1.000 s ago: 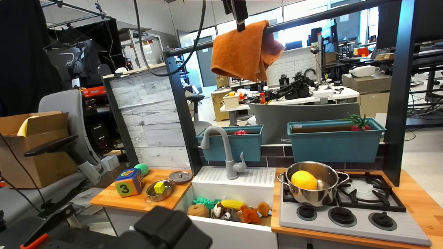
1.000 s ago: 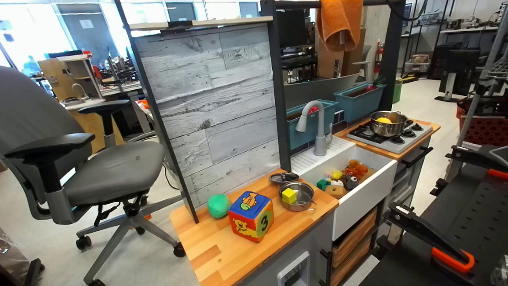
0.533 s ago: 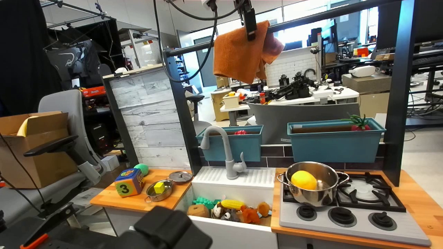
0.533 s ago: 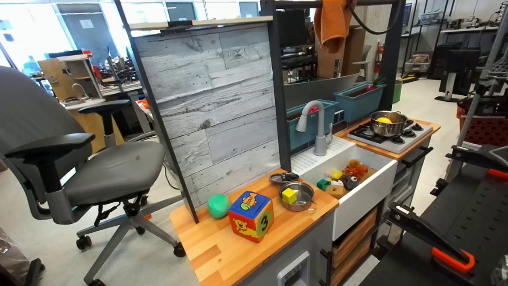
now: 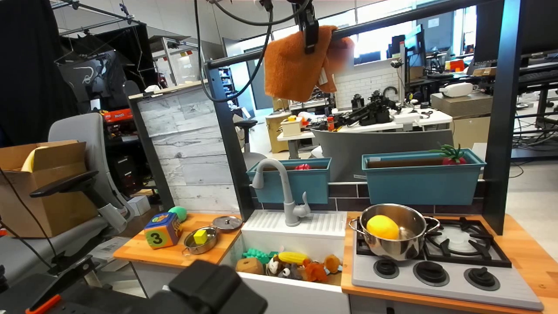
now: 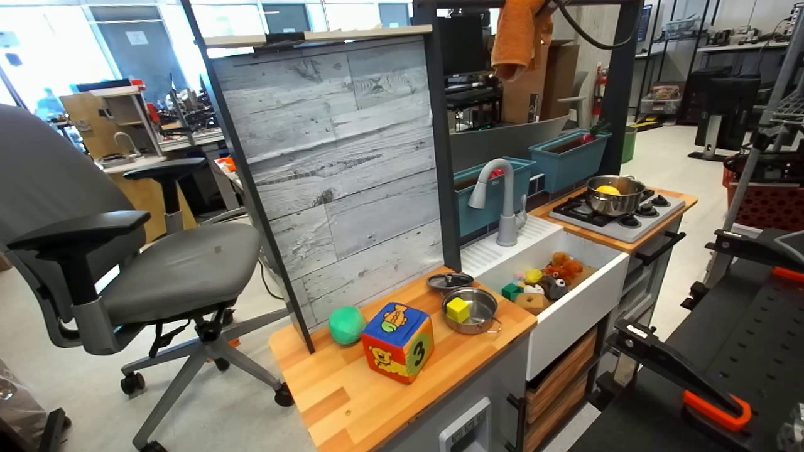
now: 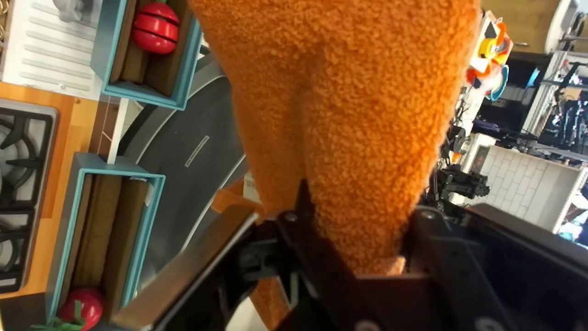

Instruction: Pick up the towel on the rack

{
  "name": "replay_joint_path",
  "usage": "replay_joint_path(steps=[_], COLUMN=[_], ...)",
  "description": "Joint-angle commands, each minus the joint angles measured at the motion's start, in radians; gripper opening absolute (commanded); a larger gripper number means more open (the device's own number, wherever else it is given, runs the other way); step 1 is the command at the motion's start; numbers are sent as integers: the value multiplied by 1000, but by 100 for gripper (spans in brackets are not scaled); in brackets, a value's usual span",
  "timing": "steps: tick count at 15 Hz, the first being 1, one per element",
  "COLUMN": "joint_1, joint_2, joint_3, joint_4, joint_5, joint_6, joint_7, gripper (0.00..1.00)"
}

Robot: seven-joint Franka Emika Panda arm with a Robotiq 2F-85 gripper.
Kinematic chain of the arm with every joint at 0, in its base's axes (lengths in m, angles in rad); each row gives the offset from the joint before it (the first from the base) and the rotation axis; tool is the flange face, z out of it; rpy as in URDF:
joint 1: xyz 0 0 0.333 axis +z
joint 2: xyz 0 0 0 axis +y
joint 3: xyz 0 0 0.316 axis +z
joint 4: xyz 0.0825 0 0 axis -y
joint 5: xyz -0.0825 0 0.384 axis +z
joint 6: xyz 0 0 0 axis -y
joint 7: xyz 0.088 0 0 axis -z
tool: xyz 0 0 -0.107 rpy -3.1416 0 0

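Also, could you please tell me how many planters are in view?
2: one planter behind the faucet, another planter behind the stove. Every view shows both.

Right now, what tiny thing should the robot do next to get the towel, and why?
I'd probably squeeze the tool snug before lifting: the orange towel hangs over the bar, with part of it between the fingers, but I can't tell how tightly it's held.
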State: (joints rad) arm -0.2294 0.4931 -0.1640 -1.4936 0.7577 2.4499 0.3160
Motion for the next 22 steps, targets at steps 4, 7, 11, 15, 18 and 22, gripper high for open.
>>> replay_joint_path(steps=[4, 7, 11, 15, 18, 22], joint_1=[-66, -57, -52, -48, -48, -53], joint_2=[-202, -224, -232, -222, -195, -104], joint_3=[60, 39, 19, 13, 14, 17], joint_4=[-210, -243, -246, -229, -199, -104], joint_5=[18, -20, -57, -89, -98, -90], joint_6=[-103, -133, -184, -203, -205, -219], joint_7=[-216, -188, -150, -122, -96, -46], gripper=[12, 12, 12, 12, 12, 12])
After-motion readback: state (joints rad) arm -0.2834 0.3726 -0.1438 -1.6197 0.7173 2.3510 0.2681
